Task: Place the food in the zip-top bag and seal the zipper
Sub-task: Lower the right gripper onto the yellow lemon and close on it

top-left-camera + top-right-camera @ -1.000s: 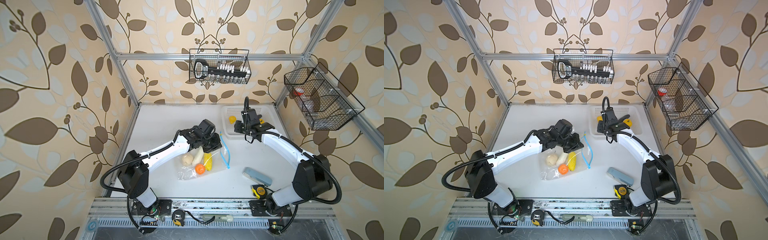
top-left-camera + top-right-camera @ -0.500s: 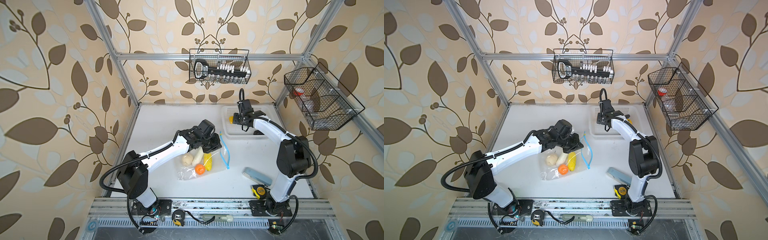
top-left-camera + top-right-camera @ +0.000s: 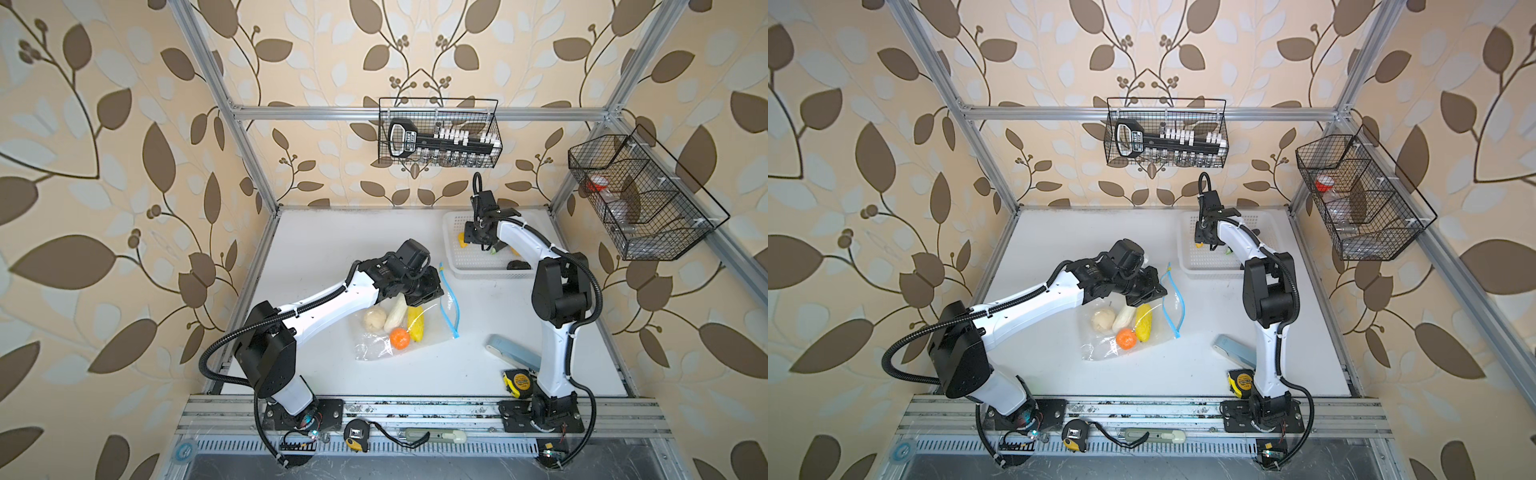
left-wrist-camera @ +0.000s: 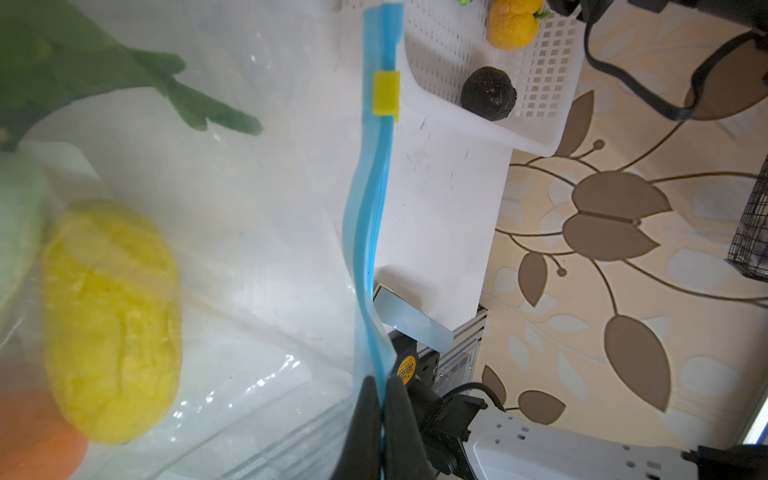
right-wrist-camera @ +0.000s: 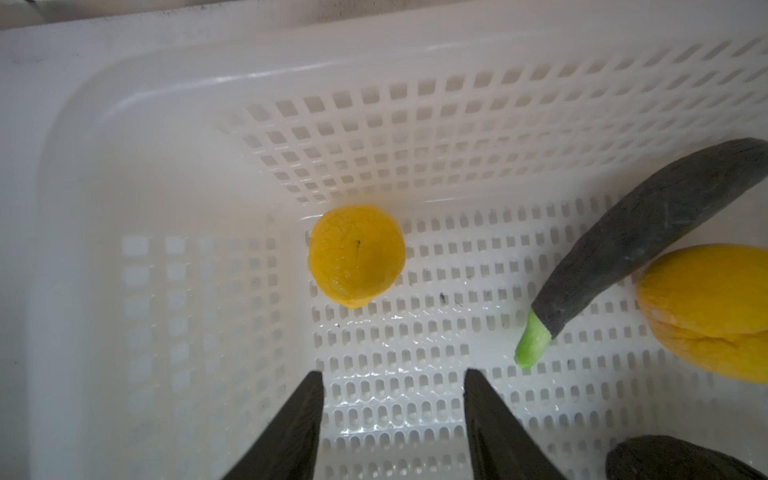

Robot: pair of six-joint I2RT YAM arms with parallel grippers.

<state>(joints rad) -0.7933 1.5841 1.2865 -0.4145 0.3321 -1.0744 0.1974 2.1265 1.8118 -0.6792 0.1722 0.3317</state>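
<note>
In both top views we see the bag (image 3: 374,347) lying on the white surface (image 3: 332,249) near mid-frame. Its zipper (image 3: 452,303) runs along the right edge, the two blue strands bowed apart. Inside sit four bits of food, side by side and touching: a beige piece (image 3: 373,320), a pale piece (image 3: 395,313), a yellow piece (image 3: 416,325) and an orange piece (image 3: 400,338). The left wrist view adds a leafy green piece (image 4: 62,70) behind the clear plastic; we cannot tell whether it is inside. The left pincer (image 4: 380,390) is pinched flat on the zipper, well apart from the yellow slider (image 4: 386,92).

The basket (image 3: 471,268) stands at the upper right of the surface. The right pincer (image 5: 392,374) hangs over its floor, half wide with nothing between the tips, near a round yellow fruit (image 5: 357,255) but not touching it. Also in the basket lie a dark green vegetable (image 5: 648,232) with a light green stem, a yellow-orange piece (image 5: 706,307) and a dark rounded piece (image 5: 673,457). At the lower right of the top views, a blue-grey case (image 3: 511,353) and a tape measure (image 3: 517,382) rest by the right arm's base.
</note>
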